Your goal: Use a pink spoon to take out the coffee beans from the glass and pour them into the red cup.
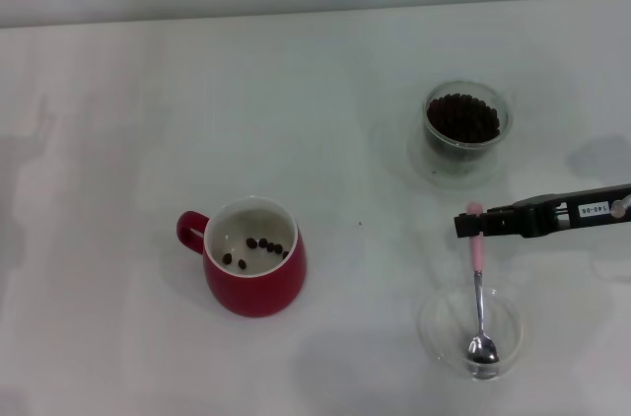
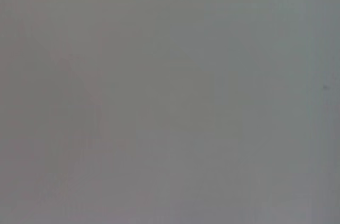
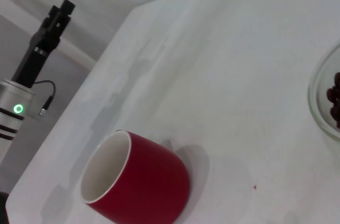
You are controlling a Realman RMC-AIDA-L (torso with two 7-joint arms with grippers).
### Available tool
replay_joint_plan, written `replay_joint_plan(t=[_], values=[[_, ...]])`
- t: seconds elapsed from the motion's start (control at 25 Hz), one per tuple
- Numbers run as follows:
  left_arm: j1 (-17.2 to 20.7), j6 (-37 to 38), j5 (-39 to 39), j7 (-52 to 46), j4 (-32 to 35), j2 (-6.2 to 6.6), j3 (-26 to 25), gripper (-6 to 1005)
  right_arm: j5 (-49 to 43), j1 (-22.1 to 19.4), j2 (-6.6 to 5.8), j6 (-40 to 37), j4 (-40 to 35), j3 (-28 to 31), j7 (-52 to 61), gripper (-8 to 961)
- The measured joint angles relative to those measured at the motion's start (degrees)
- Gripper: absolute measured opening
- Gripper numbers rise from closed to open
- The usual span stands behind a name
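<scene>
White desk (image 1: 325, 91), head view. Red cup (image 1: 254, 270) sits at about 7 o'clock from desk centre, loop handle pointing to 9 o'clock, upright, white inside with a handful of coffee beans (image 1: 258, 247) on its floor. The glass (image 1: 464, 127) stands at roughly 2 o'clock, well apart from the cup, packed with dark beans nearly to the rim.

Right tool (image 1: 471, 223) reaches in from the 3 o'clock edge, black fingers pinched narrow on the top of the pink spoon (image 1: 478, 298). Spoon hangs roughly upright, pink handle up in the tool, silver neck and bowl down inside a shallow clear glass dish (image 1: 439, 337) at 5 o'clock. Cannot tell whether the bowl touches the dish floor or carries any beans.

Dish lies directly toward 6 o'clock of the glass, tool between them. Open desk between spoon and red cup, only a tiny dark speck there.

Right wrist view: red cup side-on, edge of the bean-filled glass at the frame border, and the left tool (image 3: 59, 16) parked off the far desk edge, black, pointing up, green ring light on the arm below; its opening I cannot tell. Left wrist view shows plain grey only.
</scene>
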Motion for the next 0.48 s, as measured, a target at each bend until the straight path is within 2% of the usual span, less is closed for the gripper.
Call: replay_joint_plan(t=[0.36, 0.48], values=[[0.05, 0.00, -0.93, 0.00, 0.00, 0.02, -0.04, 891, -0.52, 0.07, -0.05, 1.31, -0.35, 0.20, 1.69, 218], [0.17, 0.00, -0.95, 0.00, 0.00, 0.02, -0.04, 891, -0.07, -0.02, -0.05, 1.73, -0.92, 1.46, 1.71, 316]])
